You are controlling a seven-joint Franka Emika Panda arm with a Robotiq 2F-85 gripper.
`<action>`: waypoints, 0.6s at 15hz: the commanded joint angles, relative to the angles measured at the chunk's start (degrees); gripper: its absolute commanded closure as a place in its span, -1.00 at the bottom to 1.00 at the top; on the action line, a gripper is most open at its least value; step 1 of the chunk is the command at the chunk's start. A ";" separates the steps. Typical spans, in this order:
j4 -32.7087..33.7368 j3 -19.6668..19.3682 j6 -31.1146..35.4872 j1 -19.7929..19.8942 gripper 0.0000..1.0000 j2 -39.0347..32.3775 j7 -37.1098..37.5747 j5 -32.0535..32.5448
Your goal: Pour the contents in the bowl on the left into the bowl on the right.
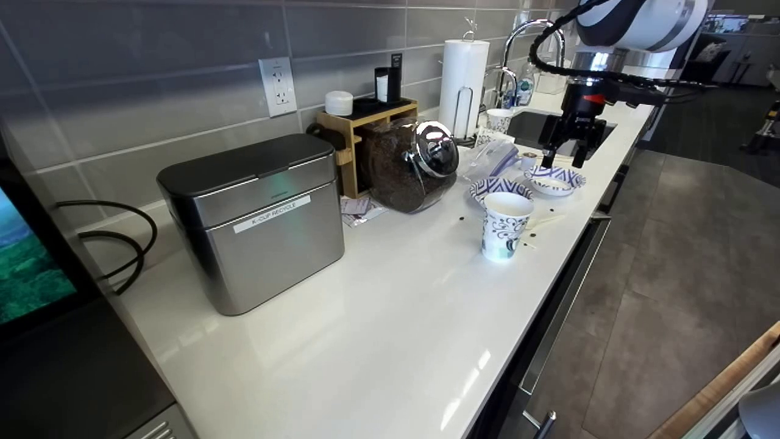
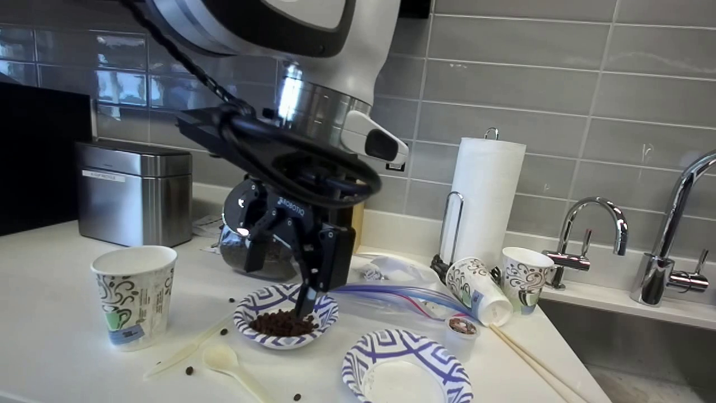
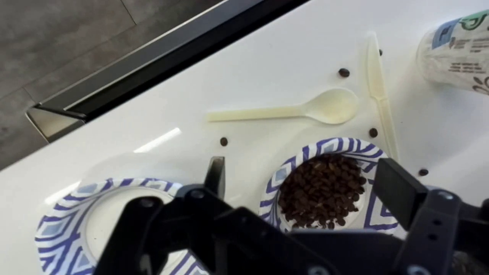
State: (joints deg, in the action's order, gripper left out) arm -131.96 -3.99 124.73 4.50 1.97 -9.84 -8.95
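Nearest me on the table [image 1: 365,353] sits the receiving paper bowl [image 2: 403,385], blue-patterned and holding no more than a speck that I can make out. To its left a pale plastic spoon [image 3: 298,110] and a matching knife [image 3: 377,91] lie among stray beans [image 3: 344,72], and past the knife stands an upright paper cup [image 2: 134,302].

Beyond the spoon is the left-hand bowl [image 2: 286,341], resting on the table with its heap of coffee beans [image 3: 324,191]. The jaws hang over it, spread wide and gripping nothing; the wrist view puts it between them, off toward one side. Whether a tip brushes the rim, I can't tell.

I'd call this the approach: no grasp made, nothing poured. To my eye the next move is a slight shift and a descent, one jaw inside the wall and one outside, then a firm pinch on the rim. After that it wants a level lift, a carry over to the receiving bowl and a slow tip, since thin paper could fold and spill the beans.

Farther off, a clear zip bag [image 2: 411,296] lies behind the bowls, near a glass jar [image 1: 396,167] with something dark inside. At the back stand a paper towel roll [image 2: 485,196] and a chrome tap [image 2: 568,260].
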 commanded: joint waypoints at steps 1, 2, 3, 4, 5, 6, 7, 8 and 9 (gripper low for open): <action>5.96 -1.01 -1.82 0.38 -1.00 -6.24 -11.28 -6.31; 6.61 -0.98 -2.98 0.65 -1.00 -6.67 -11.92 -5.77; 3.57 -0.57 -0.58 0.32 -1.00 -3.73 -7.91 -3.72; 4.53 -0.62 -0.93 0.54 -1.00 -4.78 -9.18 -3.94; 5.12 -0.61 -1.07 0.71 -1.00 -5.53 -9.79 -3.99; 5.53 -0.57 -1.15 0.78 -1.00 -5.99 -10.07 -3.99; 5.73 -0.55 -1.19 0.80 -1.00 -6.22 -10.24 -3.99; 5.79 -0.54 -1.22 0.80 -1.00 -6.25 -10.34 -4.00; 6.21 -0.67 -1.95 1.30 -1.00 -6.69 -13.07 -5.87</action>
State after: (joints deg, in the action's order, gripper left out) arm -126.26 -4.87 123.67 4.96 -4.29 -20.27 -13.00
